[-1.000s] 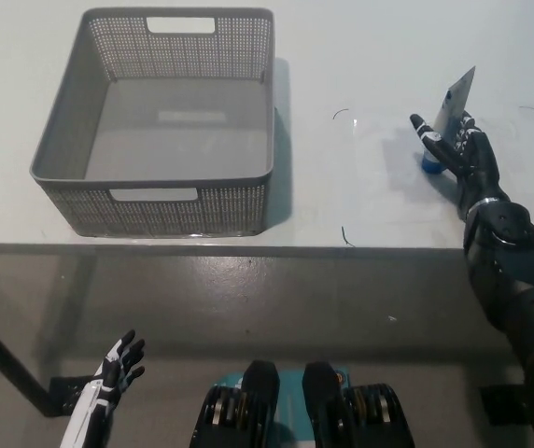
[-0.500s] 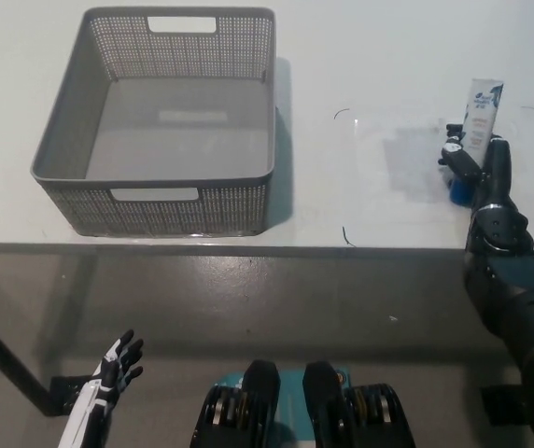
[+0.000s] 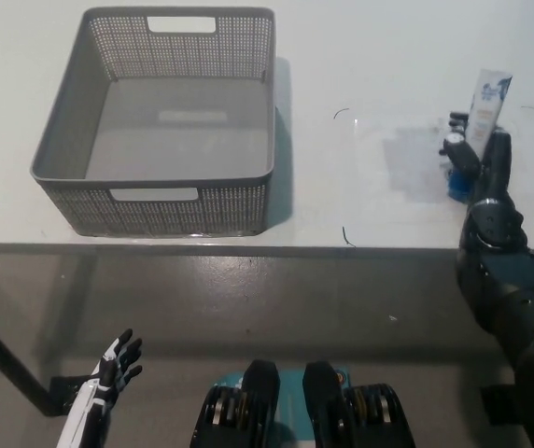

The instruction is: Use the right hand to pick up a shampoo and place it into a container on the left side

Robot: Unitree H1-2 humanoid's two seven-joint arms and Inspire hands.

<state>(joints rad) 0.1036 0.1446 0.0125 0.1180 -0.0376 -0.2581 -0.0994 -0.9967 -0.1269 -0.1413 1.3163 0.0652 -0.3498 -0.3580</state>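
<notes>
Now your right robot hand point(image 3: 477, 161) grips the shampoo tube point(image 3: 484, 110) upright at the surface's point(image 3: 370, 56) right edge, shifted slightly right since earlier. The basket point(image 3: 248, 201) sits well apart. Your left robot hand point(image 3: 113, 373) hangs open below.

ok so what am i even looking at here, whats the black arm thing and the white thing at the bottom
This is one picture from a camera on a humanoid robot's head, looking steeply down at a white table. The black arm coming in from the right is the robot's own right arm; its right hand is wrapped around an upright shampoo tube with a blue cap at the bottom, standing on the table. The small white shape at the lower left is its left hand, hanging open below the table edge, holding nothing. On the left side of the table sits an empty grey perforated basket with handle slots. The job is to move the tube into that basket.
</notes>
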